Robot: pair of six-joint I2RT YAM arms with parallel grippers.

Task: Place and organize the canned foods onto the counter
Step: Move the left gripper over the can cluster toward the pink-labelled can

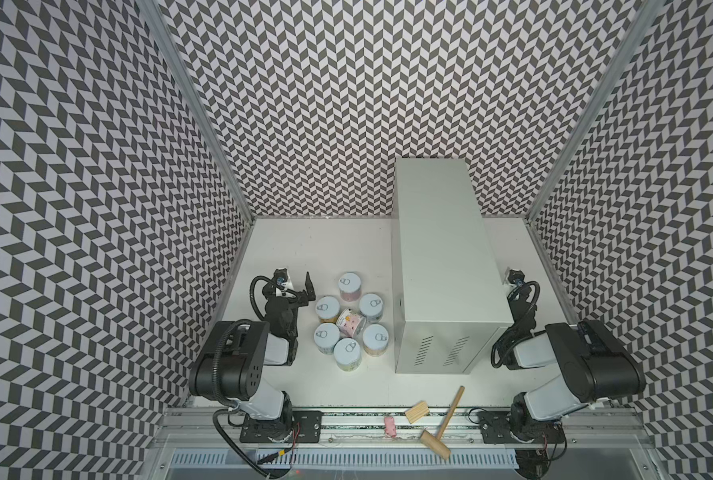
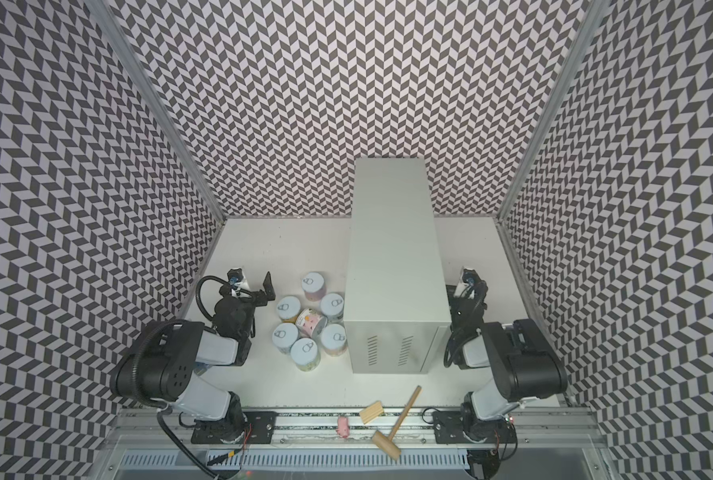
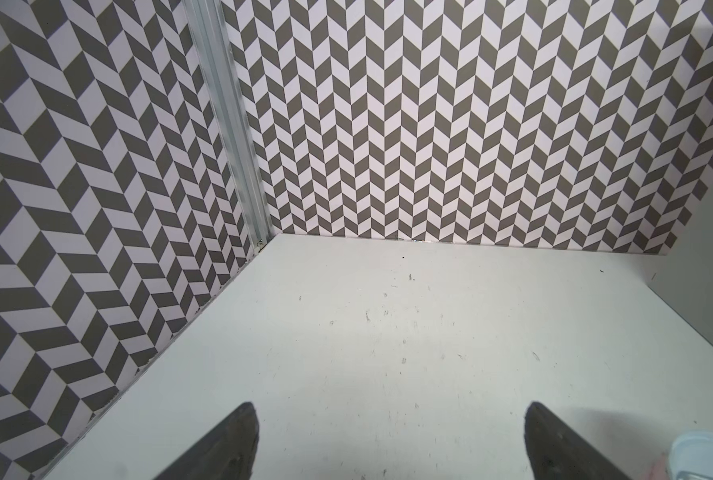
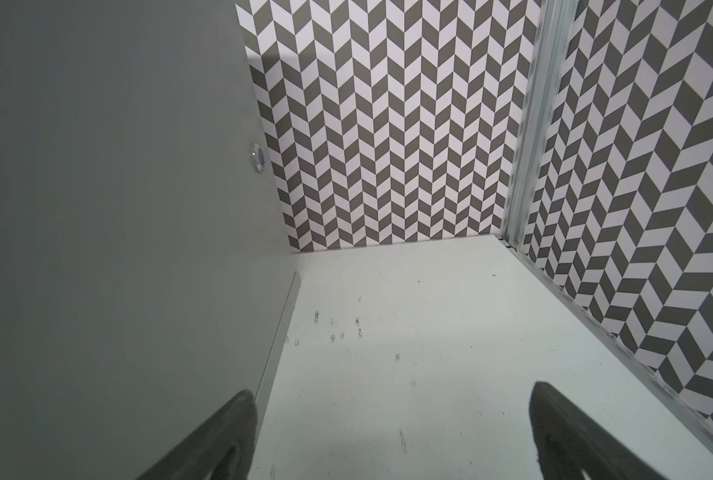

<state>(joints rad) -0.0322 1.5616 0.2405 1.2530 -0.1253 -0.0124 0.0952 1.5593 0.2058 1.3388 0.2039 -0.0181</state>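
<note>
Several canned foods (image 1: 350,322) stand bunched on the white table, left of the counter (image 1: 442,249); silver pull-tab lids face up, and one pink-labelled can (image 1: 350,323) lies on its side in the middle. The counter, a tall pale grey cabinet with vent slits, has a bare top. My left gripper (image 1: 298,286) is open just left of the cluster, low over the table. In the left wrist view the left gripper (image 3: 388,409) holds nothing, and a pale can rim (image 3: 704,453) shows beside one finger. My right gripper (image 4: 392,399) is open and holds nothing, close beside the counter wall (image 4: 118,208).
A wooden mallet (image 1: 446,419), a wooden block (image 1: 416,411) and a small pink object (image 1: 390,426) lie on the front rail. Chevron-patterned walls enclose the table on three sides. The right arm (image 1: 521,299) sits between the counter and the right wall.
</note>
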